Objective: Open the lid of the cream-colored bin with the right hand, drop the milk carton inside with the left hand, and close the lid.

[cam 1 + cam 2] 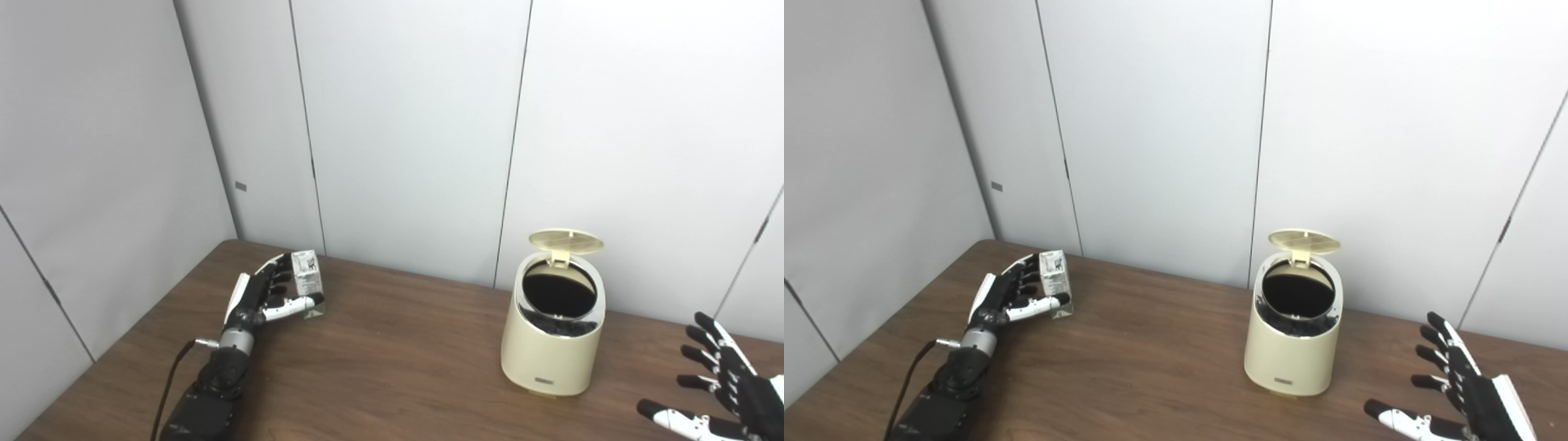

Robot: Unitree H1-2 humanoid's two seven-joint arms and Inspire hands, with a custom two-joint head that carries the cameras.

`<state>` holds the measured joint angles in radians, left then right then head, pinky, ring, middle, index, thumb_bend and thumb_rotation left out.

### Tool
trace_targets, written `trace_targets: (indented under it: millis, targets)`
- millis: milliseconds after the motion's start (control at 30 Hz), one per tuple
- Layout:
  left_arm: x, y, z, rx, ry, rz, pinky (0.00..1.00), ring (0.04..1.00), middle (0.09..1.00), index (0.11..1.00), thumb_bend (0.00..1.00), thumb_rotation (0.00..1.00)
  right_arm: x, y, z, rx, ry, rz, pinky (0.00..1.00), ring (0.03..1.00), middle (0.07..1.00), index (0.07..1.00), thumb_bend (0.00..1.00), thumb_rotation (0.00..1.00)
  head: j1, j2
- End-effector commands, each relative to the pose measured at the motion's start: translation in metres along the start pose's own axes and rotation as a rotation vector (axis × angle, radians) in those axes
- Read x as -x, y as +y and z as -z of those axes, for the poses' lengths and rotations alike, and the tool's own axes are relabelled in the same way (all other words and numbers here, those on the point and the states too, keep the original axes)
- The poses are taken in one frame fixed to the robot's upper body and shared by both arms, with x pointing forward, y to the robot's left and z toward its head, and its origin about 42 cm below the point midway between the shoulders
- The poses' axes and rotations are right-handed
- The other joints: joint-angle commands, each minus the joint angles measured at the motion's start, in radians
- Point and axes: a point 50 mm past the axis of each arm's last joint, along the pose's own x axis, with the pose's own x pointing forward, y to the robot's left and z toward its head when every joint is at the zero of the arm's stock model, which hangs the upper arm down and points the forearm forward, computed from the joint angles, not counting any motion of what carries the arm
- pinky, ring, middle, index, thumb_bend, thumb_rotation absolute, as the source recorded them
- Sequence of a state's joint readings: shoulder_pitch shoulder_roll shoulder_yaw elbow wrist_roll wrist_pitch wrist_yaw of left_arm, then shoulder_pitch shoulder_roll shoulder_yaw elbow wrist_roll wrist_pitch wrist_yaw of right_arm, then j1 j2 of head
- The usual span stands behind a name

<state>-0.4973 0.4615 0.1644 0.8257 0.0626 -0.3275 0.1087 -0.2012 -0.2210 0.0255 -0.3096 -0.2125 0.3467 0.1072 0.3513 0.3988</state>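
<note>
The cream-colored bin (554, 349) stands on the right half of the brown table (398, 367). Its round lid (566, 241) is tipped up at the back, showing the dark inside. The small white milk carton (305, 272) stands upright near the table's far left corner. My left hand (266, 295) is wrapped around it, with the fingers along its left side and the thumb across its lower front. My right hand (726, 386) hovers at the bottom right, well to the right of the bin, its fingers spread and holding nothing.
Grey wall panels (404, 122) close off the table at the back and left. A black cable (171, 380) runs along my left forearm. A wide stretch of wooden tabletop lies between the carton and the bin.
</note>
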Motion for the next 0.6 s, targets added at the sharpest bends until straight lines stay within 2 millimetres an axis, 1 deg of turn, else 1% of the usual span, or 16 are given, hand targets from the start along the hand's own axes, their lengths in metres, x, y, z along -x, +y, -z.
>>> trace_targets:
  millis: [0,167,267,367,567]
  targets:
    - [-0.017,0.011,-0.021,-0.004,-0.078,-0.030,0.80,0.831,0.853,0.882,0.92,0.25,-0.003,-0.006,-0.018,0.012,-0.075,0.014,0.72,0.880,0.931,0.969,0.57,0.00,0.000,0.003]
    - [-0.019,0.008,-0.021,0.033,-0.091,-0.033,0.78,0.818,0.851,0.882,0.91,0.23,-0.002,-0.006,-0.020,0.007,-0.076,0.013,0.75,0.902,0.947,0.982,0.56,0.00,-0.003,0.005]
    - [-0.019,0.006,-0.022,0.049,-0.090,-0.035,0.81,0.823,0.850,0.884,0.89,0.22,-0.002,-0.006,-0.020,0.013,-0.070,0.014,0.77,0.902,0.947,0.982,0.56,0.00,-0.003,0.005]
    - [-0.020,0.004,-0.023,0.047,-0.091,-0.034,0.78,0.817,0.848,0.886,0.88,0.21,-0.002,-0.007,-0.022,0.016,-0.072,0.015,0.74,0.895,0.944,0.978,0.57,0.00,-0.004,0.010]
    - [-0.018,0.001,-0.022,0.070,-0.101,-0.028,0.77,0.800,0.836,0.874,0.87,0.19,0.000,-0.007,-0.023,0.022,-0.073,0.013,0.75,0.899,0.948,0.982,0.55,0.00,-0.003,0.013]
